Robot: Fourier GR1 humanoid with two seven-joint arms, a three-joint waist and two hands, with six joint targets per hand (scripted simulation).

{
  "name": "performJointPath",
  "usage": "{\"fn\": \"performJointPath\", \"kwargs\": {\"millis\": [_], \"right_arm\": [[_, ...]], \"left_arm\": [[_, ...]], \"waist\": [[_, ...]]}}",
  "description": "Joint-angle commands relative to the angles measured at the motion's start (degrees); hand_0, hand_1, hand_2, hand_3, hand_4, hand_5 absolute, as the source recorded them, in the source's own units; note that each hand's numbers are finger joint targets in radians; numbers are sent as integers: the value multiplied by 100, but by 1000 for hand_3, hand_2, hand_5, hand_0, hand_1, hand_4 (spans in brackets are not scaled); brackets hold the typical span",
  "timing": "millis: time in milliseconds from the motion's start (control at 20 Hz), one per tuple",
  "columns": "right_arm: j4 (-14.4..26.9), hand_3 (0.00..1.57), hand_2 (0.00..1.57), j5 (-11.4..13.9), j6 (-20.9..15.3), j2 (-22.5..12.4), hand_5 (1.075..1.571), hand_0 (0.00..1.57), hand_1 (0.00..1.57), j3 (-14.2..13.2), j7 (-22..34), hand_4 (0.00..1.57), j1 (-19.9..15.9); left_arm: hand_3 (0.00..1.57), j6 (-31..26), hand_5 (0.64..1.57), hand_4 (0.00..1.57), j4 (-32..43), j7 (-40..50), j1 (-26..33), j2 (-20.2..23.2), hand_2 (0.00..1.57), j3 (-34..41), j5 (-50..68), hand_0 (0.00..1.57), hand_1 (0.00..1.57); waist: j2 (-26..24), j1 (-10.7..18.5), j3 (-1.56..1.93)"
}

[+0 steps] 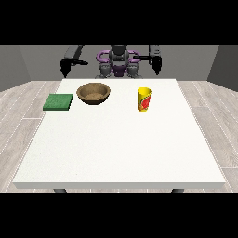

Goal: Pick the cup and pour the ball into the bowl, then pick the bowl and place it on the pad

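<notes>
The yellow cup [144, 99] stood upright on the white table [121, 148], below and in front of the hand at the view's right [156, 64], well apart from it. The ball wasn't visible, presumably inside the cup. The brown bowl [94, 93] sat below the hand at the view's left [65, 66], with the green pad [58, 102] just beside it, outward. Both hands hung raised at the far edge, holding nothing; finger state couldn't be told. Risks: tipping the cup on approach might spill the ball early; a careless pour might miss the bowl. Nothing stood between hands and objects.
</notes>
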Motion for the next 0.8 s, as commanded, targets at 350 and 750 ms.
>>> {"fn": "performJointPath", "kwargs": {"millis": [350, 750], "right_arm": [[1070, 0, 0, 52, 467, -168, 1548, 0, 0, -237, -1303, 0, -855], [1586, 0, 0, 137, 494, -92, 1548, 0, 0, -194, -1528, 0, -1210]], "left_arm": [[0, 1, 1466, 0, 1584, -1160, -1386, 375, 0, 920, 190, 0, 0], [0, -224, 1413, 0, 2978, -1953, -2005, 714, 0, 1333, 324, 0, 0]], "waist": [[1224, -281, -4], [1396, -378, -5]]}}
